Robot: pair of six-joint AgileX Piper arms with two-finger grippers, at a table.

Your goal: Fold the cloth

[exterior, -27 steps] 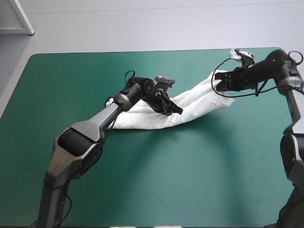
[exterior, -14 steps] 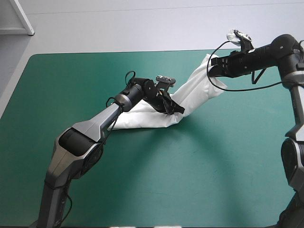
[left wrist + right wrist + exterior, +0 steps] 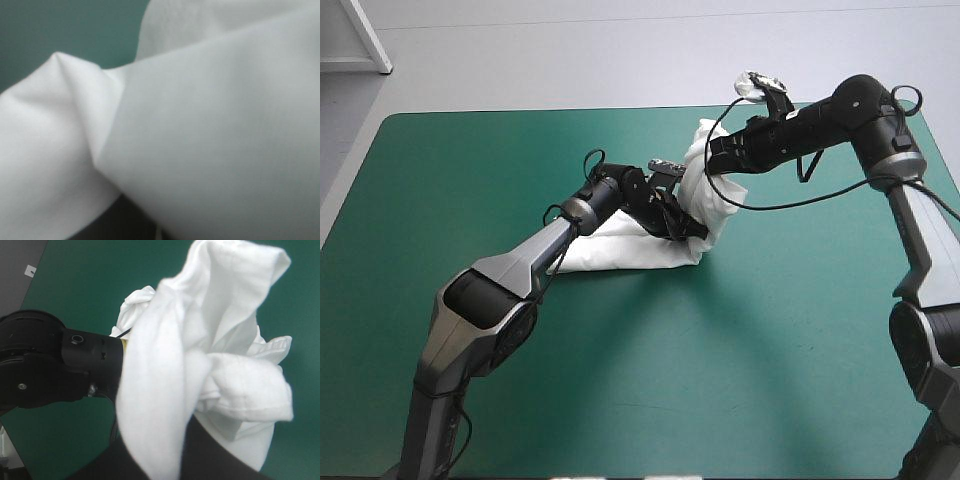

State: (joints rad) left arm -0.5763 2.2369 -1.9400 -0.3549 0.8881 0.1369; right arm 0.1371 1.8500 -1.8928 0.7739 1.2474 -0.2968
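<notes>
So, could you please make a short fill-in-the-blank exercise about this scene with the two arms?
The T-shirt is ___ in colour. The right pincer is shut on one end, held ___ the table, not on it. The left pincer is at the part lying on the ___ cover.
Missing words: white; above; teal-green.

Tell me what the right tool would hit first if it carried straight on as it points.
Past the T-shirt it holds, likely the left arm's wrist close ahead, a little aside; depth is unclear.

The blurred T-shirt (image 3: 200, 125) fills the left wrist view, hiding the fingers of the left gripper (image 3: 695, 233).
</notes>
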